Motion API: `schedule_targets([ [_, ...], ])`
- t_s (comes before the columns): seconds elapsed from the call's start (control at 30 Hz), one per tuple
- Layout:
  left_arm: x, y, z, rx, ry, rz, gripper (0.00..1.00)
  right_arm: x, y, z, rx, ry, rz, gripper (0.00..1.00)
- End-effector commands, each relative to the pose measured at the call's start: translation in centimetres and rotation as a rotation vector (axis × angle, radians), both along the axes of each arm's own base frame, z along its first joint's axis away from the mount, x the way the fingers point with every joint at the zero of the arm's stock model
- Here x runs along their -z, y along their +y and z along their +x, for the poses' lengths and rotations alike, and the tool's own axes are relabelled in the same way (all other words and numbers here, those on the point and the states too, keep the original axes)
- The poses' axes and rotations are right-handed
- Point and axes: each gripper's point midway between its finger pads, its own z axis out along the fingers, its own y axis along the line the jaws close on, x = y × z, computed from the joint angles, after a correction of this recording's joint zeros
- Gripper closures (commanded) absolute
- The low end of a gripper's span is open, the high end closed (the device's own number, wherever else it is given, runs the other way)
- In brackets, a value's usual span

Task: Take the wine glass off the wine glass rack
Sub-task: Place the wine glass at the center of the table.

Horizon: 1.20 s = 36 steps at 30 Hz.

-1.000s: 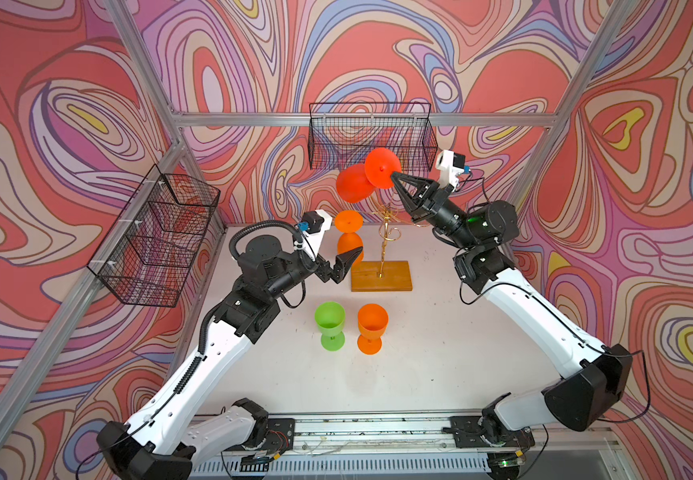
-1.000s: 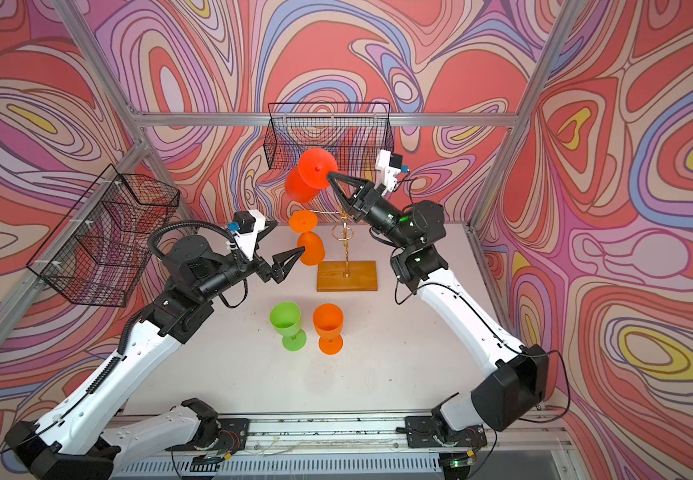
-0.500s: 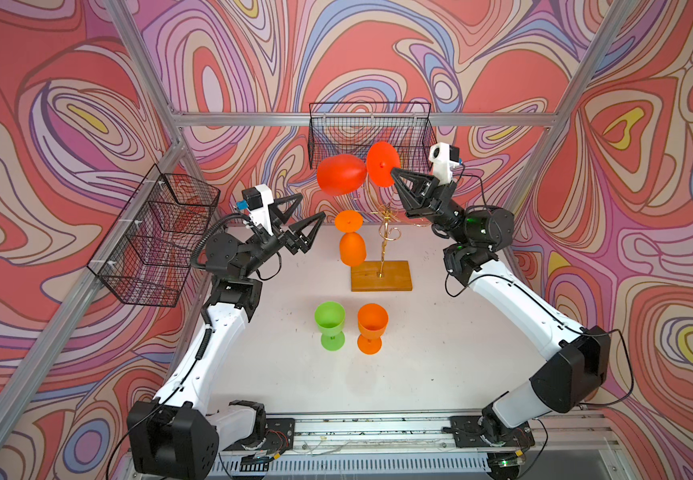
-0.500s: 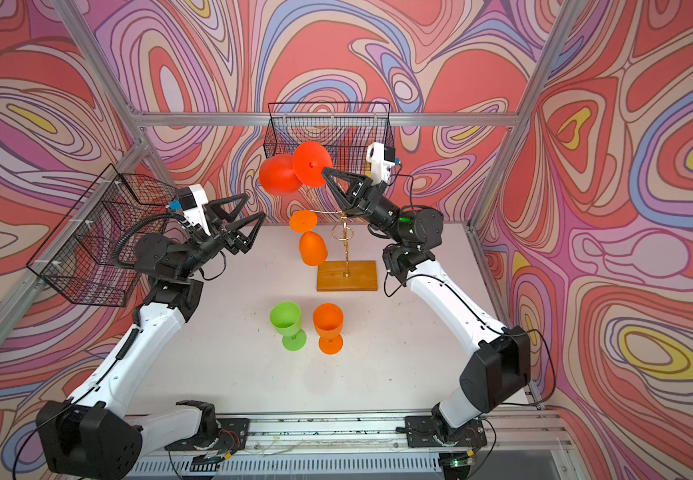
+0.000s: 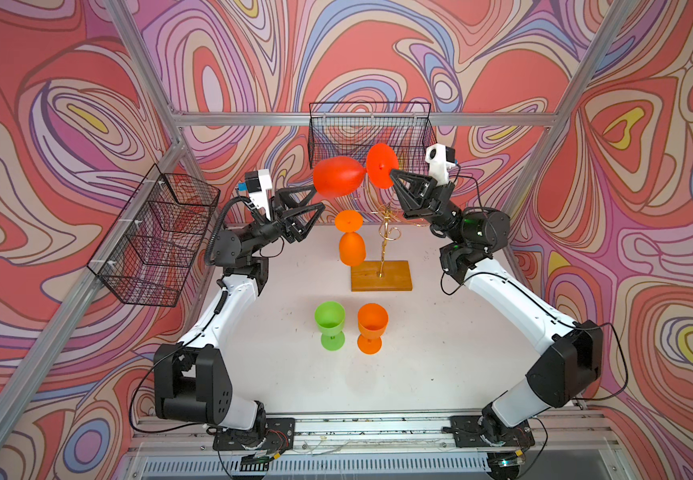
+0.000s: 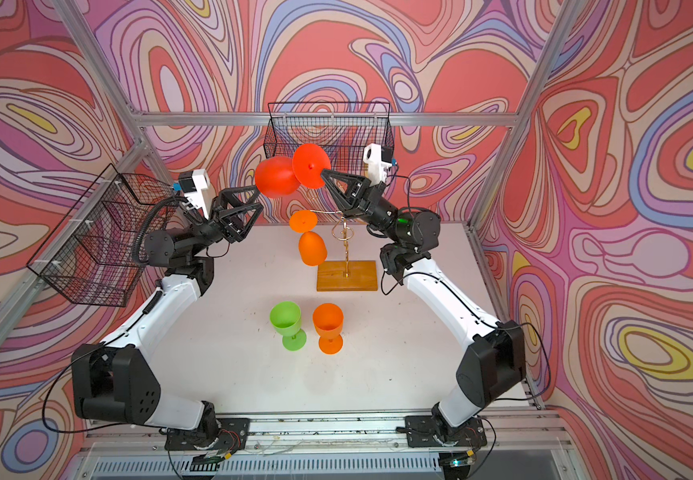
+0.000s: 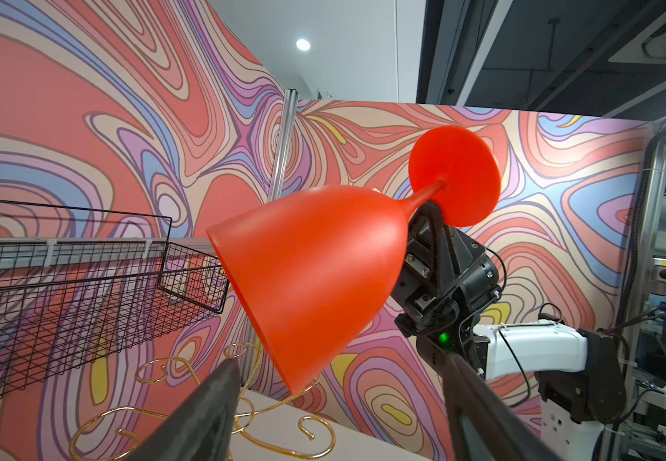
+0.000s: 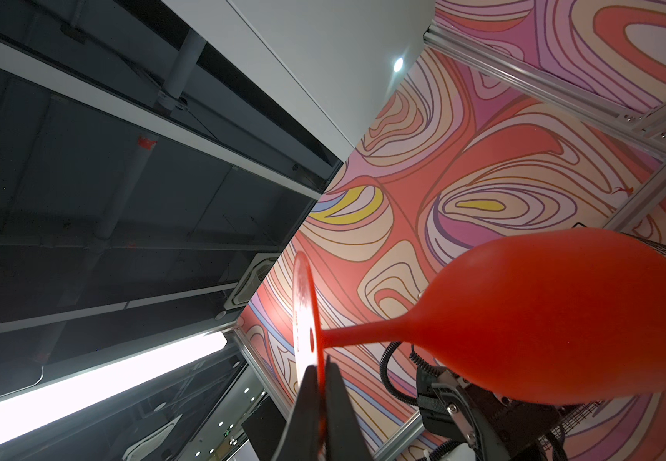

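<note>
White table (image 5: pixel 440 332) | your right jaws pinch red wine glass (image 5: pixel 338 178) foot, clearing wine glass rack (image 5: pixel 394 278) | left jaws wide, likely receiving.

No text, label or number is legible anywhere.

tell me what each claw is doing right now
left claw: open, tips by the red glass bowl, gripping nothing
right claw: shut on the red glass's foot
</note>
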Motion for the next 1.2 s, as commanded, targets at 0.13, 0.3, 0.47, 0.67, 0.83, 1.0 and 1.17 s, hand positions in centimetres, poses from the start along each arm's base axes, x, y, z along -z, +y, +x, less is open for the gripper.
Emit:
schedule_targets([
  [0.13,-1.7,0.1,-1.9,0.033,-0.097,0.005,0.21,-0.8,-0.4,-0.8,-0.030,-0.038,0.042,1.00],
  [0.3,-1.8,0.1,-1.5,0.033,-0.092,-0.004,0.21,-0.4,-0.4,-0.5,-0.041,-0.023,0.057,1.00],
  [0.47,-1.9,0.1,-1.1,0.034,-0.088,-0.010,0.24,0.2,-0.3,-0.1,-0.047,-0.004,0.061,1.00],
  [0.67,-2.4,0.1,-1.3,0.039,-0.096,-0.011,0.25,0.6,-0.1,0.6,-0.061,0.018,0.076,1.00],
  [0.83,-2.8,0.1,-1.6,0.041,-0.105,-0.011,0.29,1.0,0.1,1.2,-0.068,0.034,0.082,1.00],
  [1.0,-2.7,0.0,-1.9,0.048,-0.104,-0.006,0.36,1.1,0.2,1.5,-0.067,0.038,0.082,1.00],
  [1.17,-2.6,0.0,-2.1,0.049,-0.107,0.000,0.52,1.0,0.3,1.6,-0.062,0.031,0.074,1.00],
])
